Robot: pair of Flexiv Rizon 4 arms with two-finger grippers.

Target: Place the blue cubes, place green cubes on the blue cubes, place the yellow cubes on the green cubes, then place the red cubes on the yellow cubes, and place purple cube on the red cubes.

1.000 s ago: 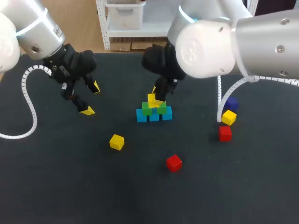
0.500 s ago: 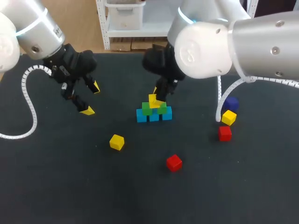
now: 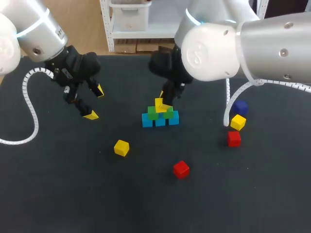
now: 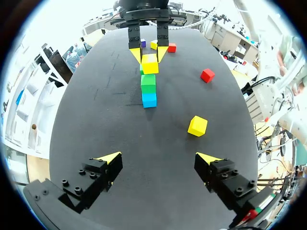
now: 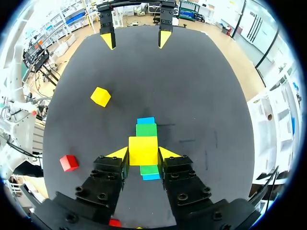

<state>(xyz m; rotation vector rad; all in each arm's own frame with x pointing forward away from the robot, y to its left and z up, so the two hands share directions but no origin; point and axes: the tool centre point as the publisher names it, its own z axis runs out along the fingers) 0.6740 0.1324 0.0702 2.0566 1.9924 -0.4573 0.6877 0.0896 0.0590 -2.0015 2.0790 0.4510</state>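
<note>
A row of blue cubes (image 3: 160,120) lies mid-table with two green cubes (image 3: 160,113) on top. My right gripper (image 3: 163,100) is shut on a yellow cube (image 3: 159,103) right over the green ones; whether it rests on them I cannot tell. In the right wrist view the yellow cube (image 5: 143,150) sits between the fingers of that gripper (image 5: 143,153), over green (image 5: 146,129) and blue (image 5: 146,120). My left gripper (image 3: 95,103) hangs open and empty to the left of the stack; its own view shows it (image 4: 159,158) facing the stack (image 4: 148,83).
A loose yellow cube (image 3: 121,147) and a red cube (image 3: 181,169) lie in front of the stack. At the right, under my right arm, are a purple cube (image 3: 240,108), another yellow cube (image 3: 238,122) and a red cube (image 3: 233,138).
</note>
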